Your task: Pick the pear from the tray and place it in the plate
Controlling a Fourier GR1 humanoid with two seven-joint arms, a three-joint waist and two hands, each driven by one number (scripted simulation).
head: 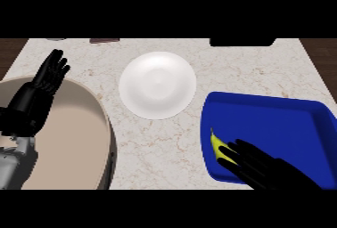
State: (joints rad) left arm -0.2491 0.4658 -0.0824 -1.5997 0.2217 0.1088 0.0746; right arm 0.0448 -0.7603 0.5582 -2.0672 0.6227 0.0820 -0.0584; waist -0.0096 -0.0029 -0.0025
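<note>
Robot hand on the right [263,167], black and fingered, is seen lying inside the shallow blue rectangular plastic tray [276,113], near its front left corner, with its fingers stretched towards the small yellow-green pear [216,143]. The fingertips are laid on or just over the fruit's near side — whether they have begun to curl round it cannot be told, since the fingers appear mostly straight and nothing is yet lifted. The pear is found at the left edge of the tray floor, directly ahead of and slightly left of this robot hand; its long axis runs roughly away from the robot, the narrow stem end pointing to the far side. Only a sliver of it is shown, bright yellow with a greenish tint, the rest being hidden under the fingers.

The left robot hand [49,73] is held open, fingers up, at the left edge of the view over a large beige round bowl with a dark rim [99,111], and is judged to be resting. The right one is plainly the nearer to the fruit.

The white round ceramic plate [158,84] is set on the pale marbled tabletop [164,142], to the left of and beyond the tray — so a carry leftwards and away would be called for once the pear is held.
</note>
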